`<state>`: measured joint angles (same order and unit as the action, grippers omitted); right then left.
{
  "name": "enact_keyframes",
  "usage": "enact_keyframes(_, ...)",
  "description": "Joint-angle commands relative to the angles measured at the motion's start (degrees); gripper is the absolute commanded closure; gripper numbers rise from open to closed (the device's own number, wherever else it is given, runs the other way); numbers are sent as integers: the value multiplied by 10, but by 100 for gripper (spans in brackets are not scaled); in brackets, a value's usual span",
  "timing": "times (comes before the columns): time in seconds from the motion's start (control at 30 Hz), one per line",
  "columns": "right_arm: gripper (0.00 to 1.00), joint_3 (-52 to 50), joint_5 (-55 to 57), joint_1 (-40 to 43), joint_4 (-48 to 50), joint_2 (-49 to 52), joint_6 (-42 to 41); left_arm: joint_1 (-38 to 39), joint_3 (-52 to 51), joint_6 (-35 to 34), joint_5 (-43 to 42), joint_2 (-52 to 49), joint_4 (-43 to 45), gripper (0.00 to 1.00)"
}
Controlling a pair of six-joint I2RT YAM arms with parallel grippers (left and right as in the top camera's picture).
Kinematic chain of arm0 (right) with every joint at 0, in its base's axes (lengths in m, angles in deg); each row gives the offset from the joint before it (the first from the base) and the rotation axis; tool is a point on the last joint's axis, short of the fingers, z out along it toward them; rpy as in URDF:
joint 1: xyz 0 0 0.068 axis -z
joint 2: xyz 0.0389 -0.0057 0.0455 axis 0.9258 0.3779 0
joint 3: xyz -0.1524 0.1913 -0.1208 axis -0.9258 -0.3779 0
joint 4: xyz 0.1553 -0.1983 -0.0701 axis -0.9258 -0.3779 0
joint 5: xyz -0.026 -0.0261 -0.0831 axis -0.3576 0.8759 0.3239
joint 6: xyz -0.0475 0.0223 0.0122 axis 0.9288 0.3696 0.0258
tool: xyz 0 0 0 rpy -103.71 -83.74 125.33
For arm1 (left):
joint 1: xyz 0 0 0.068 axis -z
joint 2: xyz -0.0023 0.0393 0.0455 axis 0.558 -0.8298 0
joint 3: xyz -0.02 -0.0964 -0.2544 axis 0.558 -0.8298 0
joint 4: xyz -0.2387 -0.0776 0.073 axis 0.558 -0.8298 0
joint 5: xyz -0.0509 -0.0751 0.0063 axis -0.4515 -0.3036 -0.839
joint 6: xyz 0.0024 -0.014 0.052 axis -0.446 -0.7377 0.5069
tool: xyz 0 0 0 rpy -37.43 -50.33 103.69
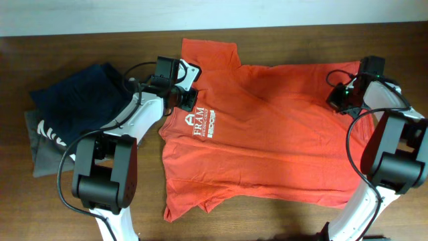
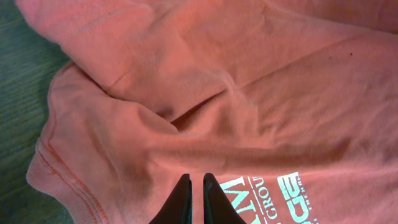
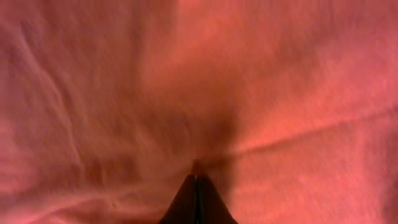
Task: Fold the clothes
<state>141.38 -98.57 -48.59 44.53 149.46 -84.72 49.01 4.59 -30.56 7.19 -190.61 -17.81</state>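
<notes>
The clothes, an orange-red T-shirt [image 1: 267, 134], lie spread across the wooden table, with white logo text [image 1: 202, 124] toward the left. My left gripper [image 1: 189, 100] hovers a little above the shirt beside the logo, near the collar. In the left wrist view its jaws [image 2: 198, 179] stand almost together, with nothing held in the gap. My right gripper [image 1: 336, 99] is at the shirt's right edge. In the right wrist view it [image 3: 196, 177] is shut, a small nub of the shirt [image 3: 280, 93] is pinched at its tips, and creases run toward them.
A navy blue garment [image 1: 80, 100] with white lettering lies at the left on top of a grey folded garment [image 1: 43, 154]. Bare wooden table [image 1: 67, 53] shows around the shirt. Both arm bases stand at the front edge.
</notes>
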Motion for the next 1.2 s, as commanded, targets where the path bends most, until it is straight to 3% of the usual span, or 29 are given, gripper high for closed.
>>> enact_keyframes(0.0, 96, -5, 0, -2, 34, 45, -17, 2, 7, 7, -2, -10, 3, 90)
enact_keyframes(0.23, 96, -5, 5, 3, 118, 76, -20, 2, 7, 7, -2, -10, 3, 82)
enact_keyframes(0.37, 91, 6, -2, 9, 120, 76, -18, 2, 7, 7, -2, -10, 11, 58)
enact_keyframes(0.43, 71, 8, -17, 12, 111, 74, -18, 2, 7, 7, -2, -10, 13, 50)
enact_keyframes(0.47, 56, 8, -24, 14, 110, 74, -18, 2, 7, 7, -2, -10, 13, 48)
enact_keyframes(0.5, 33, 8, -33, 15, 108, 74, -18, 2, 7, 7, -2, -10, 13, 46)
enact_keyframes(0.53, 1, 8, -33, 15, 107, 74, -18, 2, 7, 7, -2, -10, 13, 45)
enact_keyframes(1.17, 1, 8, -32, 15, 109, 74, -18, 2, 7, 7, 0, -10, 11, 43)
